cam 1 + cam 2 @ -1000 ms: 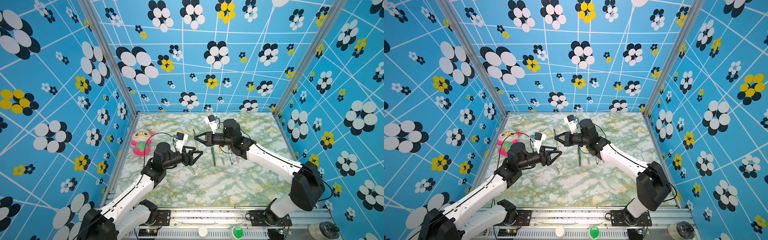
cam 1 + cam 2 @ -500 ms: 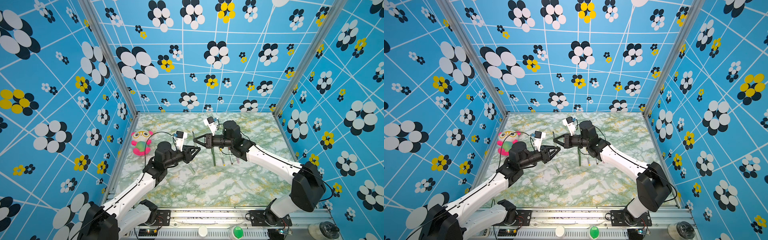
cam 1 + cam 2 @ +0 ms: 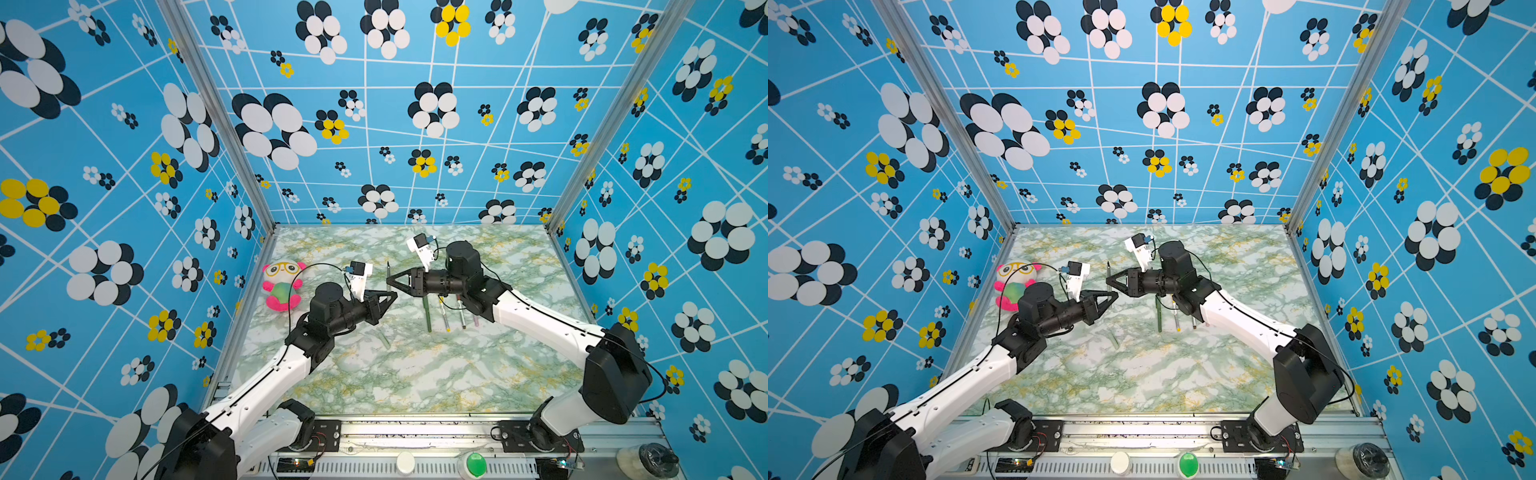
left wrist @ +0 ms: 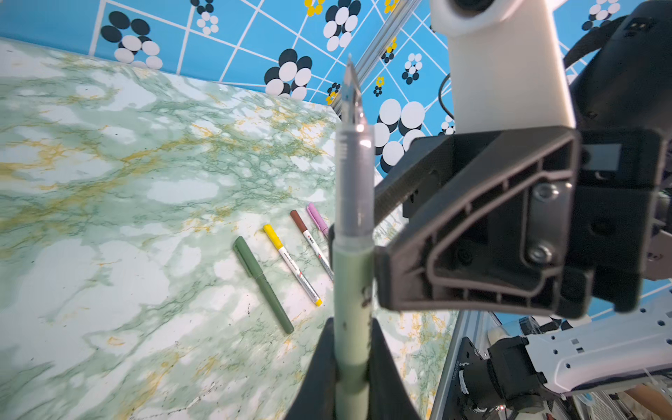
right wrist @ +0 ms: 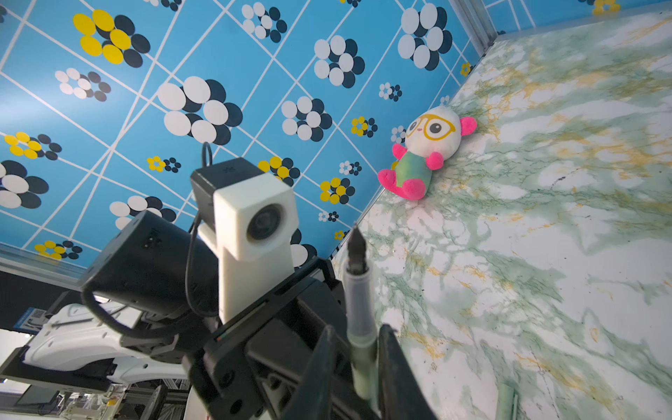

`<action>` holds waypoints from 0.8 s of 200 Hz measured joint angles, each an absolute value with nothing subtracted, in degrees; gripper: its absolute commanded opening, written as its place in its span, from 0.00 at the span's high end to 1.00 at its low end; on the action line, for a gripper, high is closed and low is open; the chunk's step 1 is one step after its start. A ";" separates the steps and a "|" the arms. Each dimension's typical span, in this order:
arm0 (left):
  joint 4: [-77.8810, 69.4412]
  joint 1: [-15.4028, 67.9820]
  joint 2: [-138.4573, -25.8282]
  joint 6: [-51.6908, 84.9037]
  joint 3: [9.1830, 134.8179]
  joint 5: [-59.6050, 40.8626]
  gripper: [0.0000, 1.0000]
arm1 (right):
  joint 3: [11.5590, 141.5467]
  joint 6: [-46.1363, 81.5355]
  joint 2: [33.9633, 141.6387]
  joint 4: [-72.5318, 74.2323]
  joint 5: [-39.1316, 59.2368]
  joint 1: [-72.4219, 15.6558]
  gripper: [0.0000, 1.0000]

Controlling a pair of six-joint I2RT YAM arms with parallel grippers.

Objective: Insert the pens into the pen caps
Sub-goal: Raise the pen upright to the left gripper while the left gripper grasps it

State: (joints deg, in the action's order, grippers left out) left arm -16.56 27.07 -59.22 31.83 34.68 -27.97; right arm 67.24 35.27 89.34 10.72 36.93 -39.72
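Left wrist view: the pale green pen (image 4: 352, 276) is shown roughly upright and uncapped, nib uppermost. Its lower barrel is clamped between the closed jaws of the left gripper (image 4: 352, 329). The right gripper (image 5: 358, 329) is brought up against the same pen from the opposite side. In the right wrist view its jaws are set narrowly on either side of the barrel, but whether they press on it cannot be told. In both top views the two grippers are seen tip to tip above the middle of the table (image 3: 415, 374), with the pen's dark tip standing just clear of them.

Four more pens are laid side by side on the table, just right of the middle and partly under the right gripper's wrist. They are the dark green pen (image 4: 263, 283), the yellow pen (image 4: 292, 265), the brown pen (image 4: 311, 243) and the pink pen (image 4: 317, 218). All appear capped as far as can be seen, and the pink pen is partly hidden behind the held barrel.

The pale green cap (image 3: 384, 338) is left lying alone on the table, near the left gripper and apart from the row. A plush toy (image 3: 282, 286) is lying on its back at the table's left edge, against the wall.
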 measured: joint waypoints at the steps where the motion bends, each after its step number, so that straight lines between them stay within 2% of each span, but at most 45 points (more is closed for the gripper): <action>1: -16.40 27.07 -59.18 31.75 34.68 -27.90 1.00 | 67.26 35.29 89.32 10.61 36.86 -39.72 0.66; 28: -8.69 26.15 -56.82 30.20 35.55 -22.96 1.00 | 68.75 33.04 89.12 6.00 35.83 -39.72 0.59; 73: 9.72 19.73 -45.69 29.89 36.03 -7.62 1.00 | 72.40 26.76 90.41 -7.20 30.76 -41.21 0.58; 117: 15.22 18.04 -32.27 30.68 32.01 1.67 1.00 | 83.29 17.15 104.01 -23.09 20.01 -49.08 0.57; 140: 16.27 18.04 -31.22 30.92 31.27 3.70 1.00 | 87.85 13.65 111.79 -29.89 16.53 -53.41 0.54; 160: 16.82 18.04 -31.33 30.94 31.03 4.58 1.00 | 89.12 12.34 115.68 -32.86 17.32 -55.86 0.51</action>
